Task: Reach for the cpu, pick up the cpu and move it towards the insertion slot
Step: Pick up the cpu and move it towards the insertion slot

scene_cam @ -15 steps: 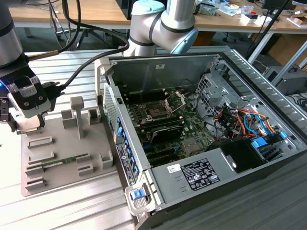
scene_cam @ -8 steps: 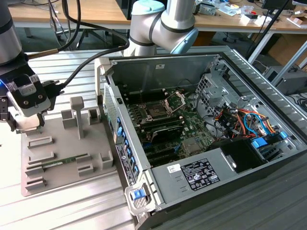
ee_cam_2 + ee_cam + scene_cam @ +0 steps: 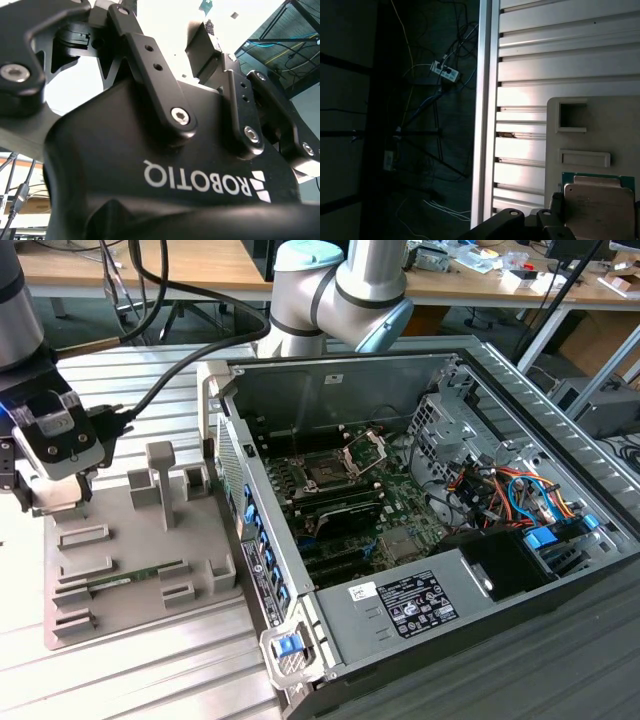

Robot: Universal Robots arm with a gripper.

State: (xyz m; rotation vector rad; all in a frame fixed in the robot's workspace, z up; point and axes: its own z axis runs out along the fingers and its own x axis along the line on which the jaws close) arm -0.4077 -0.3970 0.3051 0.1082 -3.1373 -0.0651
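End effector [image 3: 56, 502] by one cpu [image 3: 598, 201]

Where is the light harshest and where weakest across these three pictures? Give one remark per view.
Exterior view: soft, even light, the computer case clear throughout. Second wrist view: the hand is a dark shape against a washed-out white background. First wrist view: glare on the slatted table, the floor beside it almost black, the chip dimly lit.

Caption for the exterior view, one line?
Gripper low over the grey tray, apart from the socket in the open computer case.
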